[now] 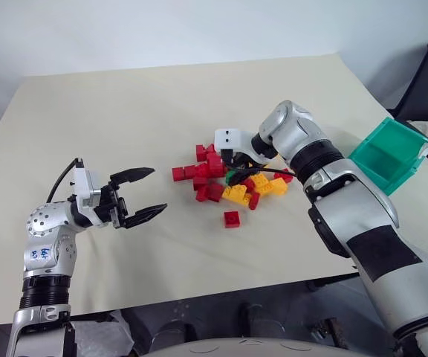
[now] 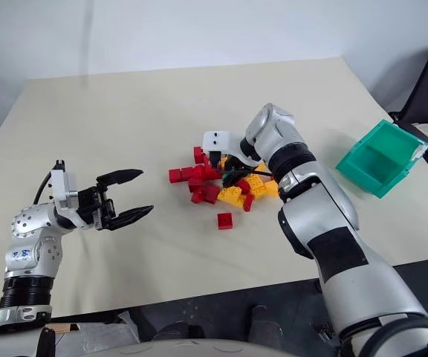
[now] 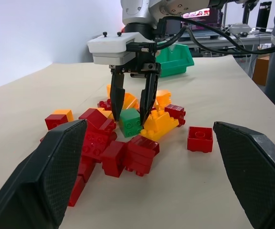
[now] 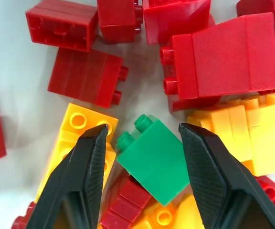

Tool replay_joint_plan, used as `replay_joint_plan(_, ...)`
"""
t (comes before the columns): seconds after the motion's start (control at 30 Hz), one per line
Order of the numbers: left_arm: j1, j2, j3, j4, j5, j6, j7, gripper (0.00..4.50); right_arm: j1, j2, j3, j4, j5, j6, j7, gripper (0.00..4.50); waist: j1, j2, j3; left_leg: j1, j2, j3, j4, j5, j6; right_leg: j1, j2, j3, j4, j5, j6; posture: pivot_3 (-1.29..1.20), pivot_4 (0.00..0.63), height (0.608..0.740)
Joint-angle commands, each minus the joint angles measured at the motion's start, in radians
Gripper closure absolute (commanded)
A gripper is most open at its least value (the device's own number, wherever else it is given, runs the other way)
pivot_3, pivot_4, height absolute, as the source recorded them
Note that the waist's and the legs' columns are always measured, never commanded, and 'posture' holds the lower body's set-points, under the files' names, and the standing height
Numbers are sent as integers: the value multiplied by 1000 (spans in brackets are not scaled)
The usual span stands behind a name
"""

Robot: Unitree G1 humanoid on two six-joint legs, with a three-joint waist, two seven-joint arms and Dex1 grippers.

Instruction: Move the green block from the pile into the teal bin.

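Teal bin (image 1: 387, 155) at the table's right edge, nothing seen inside, green block (image 4: 153, 157) in the pile (image 1: 229, 181), right gripper (image 3: 132, 109) fingers part open on either side of it, left gripper (image 1: 144, 193) jaws wide, holding nothing.

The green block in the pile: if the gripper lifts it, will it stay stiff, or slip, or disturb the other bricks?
The green block looks like hard moulded plastic, so it is probably stiff and light. Its smooth sides might slip between the right gripper's fingers, which flank it. It leans on red and yellow bricks of the pile, so lifting it may shift its neighbours.
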Motion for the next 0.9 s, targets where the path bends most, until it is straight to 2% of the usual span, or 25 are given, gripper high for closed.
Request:
replay_joint_plan(0.03,-11,9,15,-25,-17,-18,2,0,3,-11,11,-13,-22,10,-11,2047,1,0,0,0,0,0,0,0,0,0,0,0,0,0,0,0,150,740)
replay_joint_plan(0.3,-1,15,21,-30,-20,-20,3,0,10,-27,12,-77,-21,62,15,2047,6,0,0,0,0,0,1,0,0,0,0,0,0,0,0,0,150,740)
replay_joint_plan(0.5,11,11,22,-38,-21,-22,9,0,40,-58,-8,-266,-5,262,41,84,4,0,0,0,0,0,1,0,0,0,0,0,0,0,0,0,150,740)
replay_joint_plan(0.7,19,8,21,-45,-24,-20,12,0,66,-66,-9,-454,0,647,18,33,5,0,0,0,1,0,1,0,0,0,0,0,0,0,0,0,150,740)
replay_joint_plan(0.9,10,5,15,-36,-23,-22,8,0,115,-67,14,-576,44,873,-1,33,7,0,0,0,0,0,1,0,0,0,0,0,0,0,0,0,150,740)
